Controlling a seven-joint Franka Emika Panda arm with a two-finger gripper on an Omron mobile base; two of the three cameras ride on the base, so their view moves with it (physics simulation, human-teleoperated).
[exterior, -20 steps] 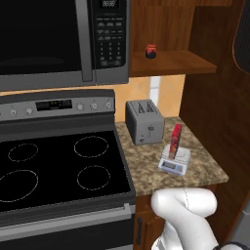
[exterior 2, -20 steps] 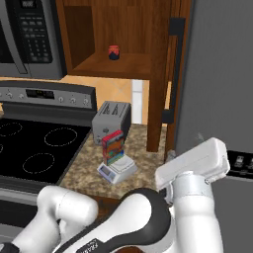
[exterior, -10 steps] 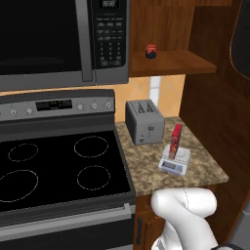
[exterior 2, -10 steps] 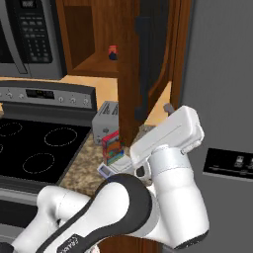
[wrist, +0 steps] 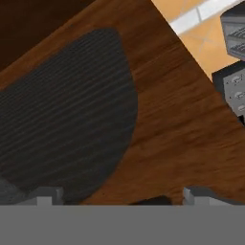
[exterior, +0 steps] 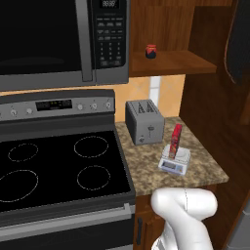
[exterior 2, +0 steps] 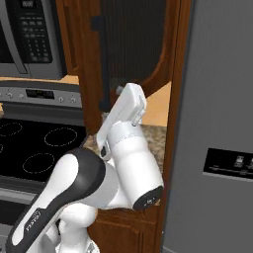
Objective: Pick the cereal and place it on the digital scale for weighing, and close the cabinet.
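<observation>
The cereal (exterior: 175, 140), a thin red box, stands upright on the white digital scale (exterior: 175, 160) on the granite counter, right of the toaster. The cabinet door (exterior 2: 133, 44), reddish-brown wood with a dark ribbed inset panel, stands partly swung across the cabinet opening; its edge shows at the upper right (exterior: 239, 39). My hand (exterior 2: 126, 111) is pressed up against the door's face. Up close, the door panel (wrist: 62, 124) lies just ahead of my gripper (wrist: 117, 198), which is open with nothing between its fingertips (wrist: 45, 196).
A grey two-slot toaster (exterior: 144, 121) sits at the back of the counter. A small red-lidded jar (exterior: 151, 51) stands on the cabinet shelf (exterior: 171, 62). The microwave (exterior: 63, 39) and black stove (exterior: 58, 166) are to the left, the grey fridge (exterior 2: 217, 123) to the right.
The cabinet door has swung leftward across the right base view, now hiding the shelf and toaster there, while my arm hides the scale. My arm has followed it left. The cereal and scale have not moved.
</observation>
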